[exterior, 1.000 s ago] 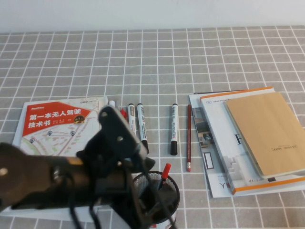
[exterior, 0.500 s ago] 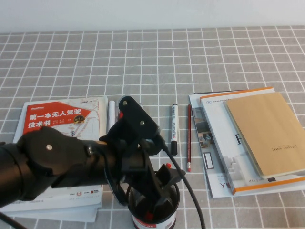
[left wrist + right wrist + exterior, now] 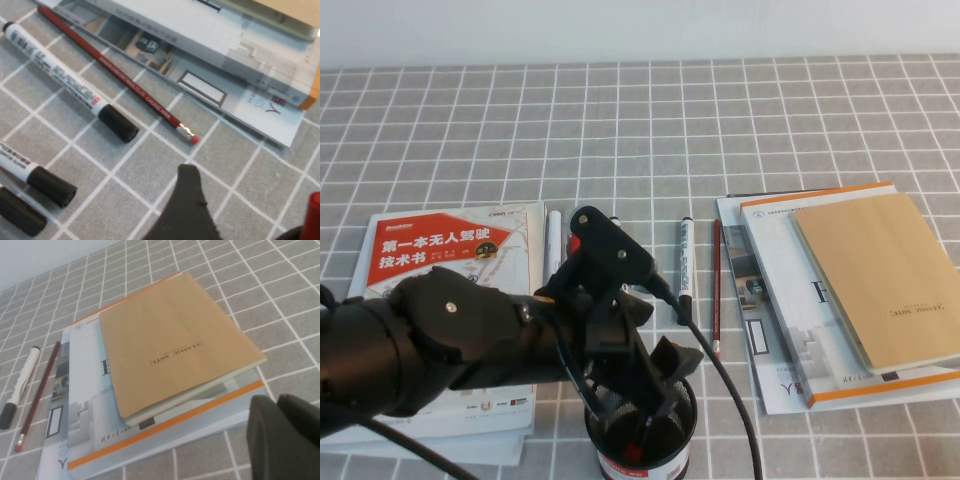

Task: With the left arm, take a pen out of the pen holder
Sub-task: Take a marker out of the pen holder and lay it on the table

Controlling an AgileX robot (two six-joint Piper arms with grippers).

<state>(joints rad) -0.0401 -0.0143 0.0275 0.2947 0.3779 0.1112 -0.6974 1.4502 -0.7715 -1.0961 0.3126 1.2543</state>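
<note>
Red-capped pen point(image 3: 312, 216) shows only as a sliver at the lower right edge of the left wrist view, standing upright just beside one dark finger point(image 3: 189, 210) and apart from it. The black wire-mesh pen holder point(image 3: 682, 420) sits at the bottom centre of the high view, on the grey cloth with a white grid point(image 3: 620, 130). The left gripper point(image 3: 655, 395) hangs over the holder's mouth with its tips dipped inside the rim, jaws spread wide and closed on nothing.

Above the holder in the frame lie a white marker with a black cap point(image 3: 685, 270) and, just to its right, a slim dark red pencil with a red eraser tip point(image 3: 716, 290) – side by side, not touching. More black-capped white markers point(image 3: 35, 176) lie at the lower left of the left wrist view. At the left of the high view lies a red-and-white paperback with Chinese lettering point(image 3: 440, 250), partly covered by the arm.

At the right of the high view, a tan soft-cover notebook point(image 3: 880, 280) rests on top of a white book with an orange edge point(image 3: 770, 330).

The right gripper point(image 3: 282, 435) appears only as a dark bulk at the lower right of its own wrist view, over the cloth near the stack's corner – whether it is wide or closed cannot be told
</note>
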